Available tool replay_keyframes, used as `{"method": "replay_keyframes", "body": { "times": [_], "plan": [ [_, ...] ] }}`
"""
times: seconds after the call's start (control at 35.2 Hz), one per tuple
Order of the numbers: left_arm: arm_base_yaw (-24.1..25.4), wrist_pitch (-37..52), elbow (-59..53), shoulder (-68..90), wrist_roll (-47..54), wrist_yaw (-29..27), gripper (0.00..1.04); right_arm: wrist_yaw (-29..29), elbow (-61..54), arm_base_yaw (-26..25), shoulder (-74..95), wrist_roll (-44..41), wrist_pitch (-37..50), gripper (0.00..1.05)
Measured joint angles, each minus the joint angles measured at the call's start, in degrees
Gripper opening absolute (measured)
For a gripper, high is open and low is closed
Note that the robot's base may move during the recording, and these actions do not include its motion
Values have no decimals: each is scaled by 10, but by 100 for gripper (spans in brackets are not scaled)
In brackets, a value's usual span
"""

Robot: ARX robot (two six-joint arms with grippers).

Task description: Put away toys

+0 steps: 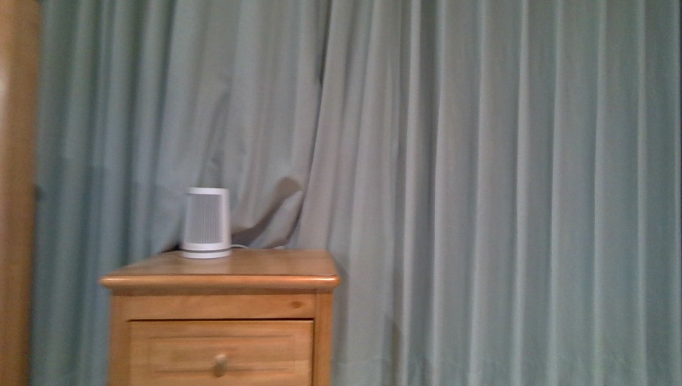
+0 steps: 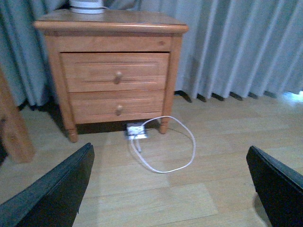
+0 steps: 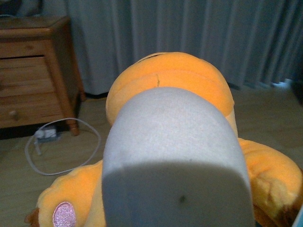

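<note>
The orange-yellow plush animal [image 3: 173,80] fills the right wrist view, close to the camera. It has a pinkish glittery patch [image 3: 64,213] low on one side. A pale grey rounded part [image 3: 173,156] sits in front of it and covers the jaws. My right gripper is shut on the plush; its fingers do not show. My left gripper [image 2: 168,198] is open and empty above the wooden floor, with black fingers [image 2: 52,189] wide apart. Neither arm shows in the front view.
A wooden nightstand [image 2: 113,71] with two drawers stands against grey-green curtains [image 1: 482,177]; it also shows in the front view [image 1: 221,322]. A white cylindrical device [image 1: 206,223] stands on top. A white cable loop [image 2: 165,142] and a small plug [image 2: 136,130] lie on the floor.
</note>
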Motion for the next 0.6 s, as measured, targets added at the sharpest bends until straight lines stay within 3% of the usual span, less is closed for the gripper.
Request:
{"method": "replay_keyframes", "body": {
  "times": [0.6],
  "plan": [
    [0,0,0,0,0,3,98,6,0,0,-1,0,0,14]
  ]
}}
